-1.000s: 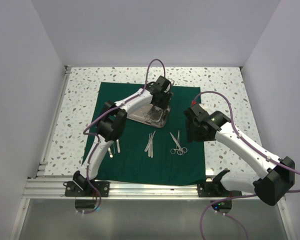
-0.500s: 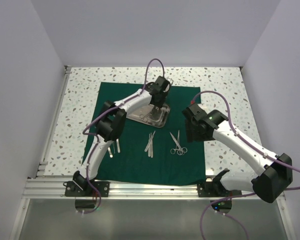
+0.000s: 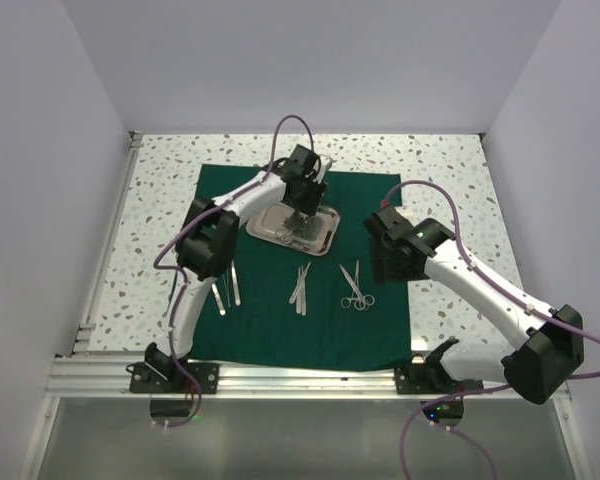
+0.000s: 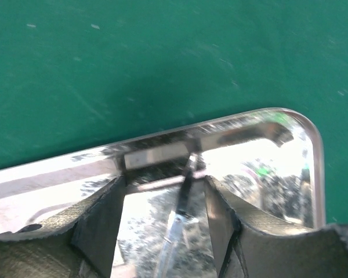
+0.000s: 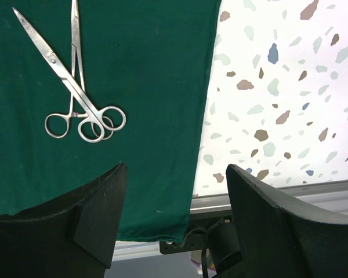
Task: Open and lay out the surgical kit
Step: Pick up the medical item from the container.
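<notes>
The steel tray point(image 3: 326, 236) sits on the green cloth point(image 3: 280, 330) toward the bench's far edge. It holds what looks like one slim instrument point(image 4: 178, 220), which lies between the parted jaws of the left gripper point(image 4: 165, 194). Two ring-handled scissors point(image 5: 75, 87) lie crossed on the right part of the cloth. The right gripper point(image 5: 174, 174) hangs with its jaws apart over the cloth's right edge.

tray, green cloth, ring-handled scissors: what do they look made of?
Tray: polished metal, probably steel; mirror-like reflections.
Cloth: matte dark green fabric, it seems; lint specks, no shine.
Scissors: bright metal, likely steel; thin and shiny.
</notes>
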Tool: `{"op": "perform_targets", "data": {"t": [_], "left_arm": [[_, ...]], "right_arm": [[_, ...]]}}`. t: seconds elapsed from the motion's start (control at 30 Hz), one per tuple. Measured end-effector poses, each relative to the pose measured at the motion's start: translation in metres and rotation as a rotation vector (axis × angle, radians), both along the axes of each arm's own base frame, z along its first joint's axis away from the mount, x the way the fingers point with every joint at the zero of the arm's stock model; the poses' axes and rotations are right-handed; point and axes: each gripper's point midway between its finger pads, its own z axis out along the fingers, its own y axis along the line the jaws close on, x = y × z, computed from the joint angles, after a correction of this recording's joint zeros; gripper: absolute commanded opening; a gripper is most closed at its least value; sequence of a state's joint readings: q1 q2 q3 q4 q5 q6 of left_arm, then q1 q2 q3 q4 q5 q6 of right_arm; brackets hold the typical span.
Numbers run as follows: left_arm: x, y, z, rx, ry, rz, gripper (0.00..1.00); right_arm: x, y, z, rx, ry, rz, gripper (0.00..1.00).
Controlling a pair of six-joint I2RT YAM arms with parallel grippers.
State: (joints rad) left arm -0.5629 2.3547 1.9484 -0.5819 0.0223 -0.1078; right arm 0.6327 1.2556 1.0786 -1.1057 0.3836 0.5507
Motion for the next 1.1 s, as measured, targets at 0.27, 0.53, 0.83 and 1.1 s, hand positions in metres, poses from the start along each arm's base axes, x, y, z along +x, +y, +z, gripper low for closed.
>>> {"op": "perform_targets", "data": {"t": [0.27, 0.53, 0.83, 1.1], "left_arm": [[-0.021, 0.005, 0.001, 0.013, 0.031, -0.042, 0.49], [-0.022, 0.017, -0.001, 0.065, 0.016, -0.026, 0.42], [-0.008, 0.009, -0.003, 0.076, -0.013, -0.014, 0.26], [-0.005, 0.001, -0.004, 0.06, -0.017, -0.018, 0.0]], "right_arm": [[0.0, 0.001, 0.0, 0.003, 0.003, 0.001, 0.73], [0.0, 0.002, 0.0, 0.007, 0.003, 0.002, 0.73], [0.0, 0.001, 0.0, 0.006, 0.003, 0.003, 0.73], [0.0, 0.001, 0.0, 0.006, 0.003, 0.003, 0.73]]}}
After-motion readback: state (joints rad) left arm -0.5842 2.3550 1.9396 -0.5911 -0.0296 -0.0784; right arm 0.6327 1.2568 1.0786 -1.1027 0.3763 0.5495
